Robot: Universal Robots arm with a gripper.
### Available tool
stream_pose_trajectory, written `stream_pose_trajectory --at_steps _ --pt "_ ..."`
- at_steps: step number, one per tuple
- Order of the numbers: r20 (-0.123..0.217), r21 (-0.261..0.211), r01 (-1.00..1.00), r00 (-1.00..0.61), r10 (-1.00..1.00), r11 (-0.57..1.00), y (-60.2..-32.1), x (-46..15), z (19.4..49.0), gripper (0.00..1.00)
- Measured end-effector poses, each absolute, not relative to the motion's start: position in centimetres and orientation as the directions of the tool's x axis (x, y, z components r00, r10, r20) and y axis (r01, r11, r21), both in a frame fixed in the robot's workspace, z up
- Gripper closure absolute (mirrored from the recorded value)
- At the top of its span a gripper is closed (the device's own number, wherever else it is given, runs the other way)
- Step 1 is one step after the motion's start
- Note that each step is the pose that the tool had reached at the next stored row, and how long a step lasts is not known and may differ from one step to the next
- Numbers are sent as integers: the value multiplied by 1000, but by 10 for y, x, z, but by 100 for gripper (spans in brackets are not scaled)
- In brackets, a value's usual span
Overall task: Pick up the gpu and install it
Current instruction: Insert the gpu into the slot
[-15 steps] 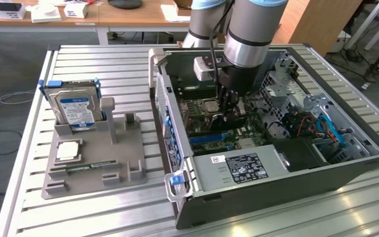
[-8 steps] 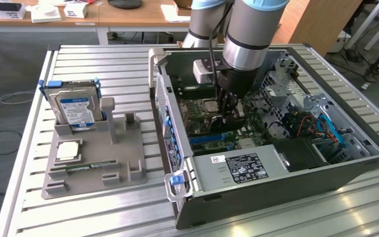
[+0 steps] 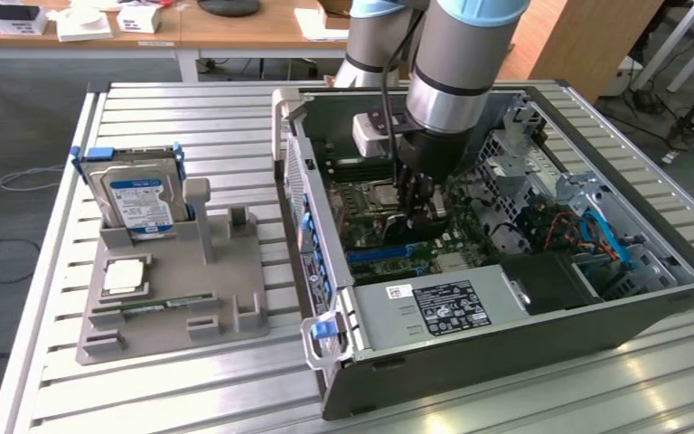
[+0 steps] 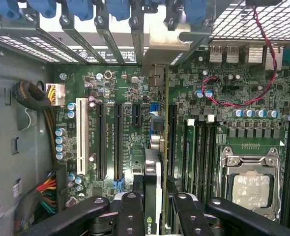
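Note:
The gpu (image 4: 154, 167) stands edge-on between my black fingers (image 4: 130, 211), a green logo showing on its lower end. My gripper (image 4: 155, 196) is shut on it. The card sits low over the green motherboard (image 4: 130, 142), in line with a slot beside the two long black slots (image 4: 101, 142). Its silver end bracket (image 4: 159, 46) meets the rear slot openings of the case. In the exterior view my gripper (image 3: 417, 203) reaches down into the open computer case (image 3: 504, 316), with the gpu (image 3: 432, 212) just above the board.
A grey holder (image 3: 166, 289) on the slatted table carries a hard drive (image 3: 140, 199) and a RAM stick (image 3: 154, 307). Inside the case are the power supply (image 3: 437, 307), the CPU socket (image 4: 250, 184), a red cable (image 4: 263, 73) and blue slot latches (image 4: 81, 7).

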State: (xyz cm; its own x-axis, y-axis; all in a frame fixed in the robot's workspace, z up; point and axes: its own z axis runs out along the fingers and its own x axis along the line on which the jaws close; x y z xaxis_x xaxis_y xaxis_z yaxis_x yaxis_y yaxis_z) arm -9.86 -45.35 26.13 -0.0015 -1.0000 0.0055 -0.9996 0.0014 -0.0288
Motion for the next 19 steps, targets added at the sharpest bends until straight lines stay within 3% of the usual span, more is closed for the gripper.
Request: stream_pose_trajectory --at_steps 19 --pt "6 -29 -1000 -2 -1000 1 -453 -99 252 73"
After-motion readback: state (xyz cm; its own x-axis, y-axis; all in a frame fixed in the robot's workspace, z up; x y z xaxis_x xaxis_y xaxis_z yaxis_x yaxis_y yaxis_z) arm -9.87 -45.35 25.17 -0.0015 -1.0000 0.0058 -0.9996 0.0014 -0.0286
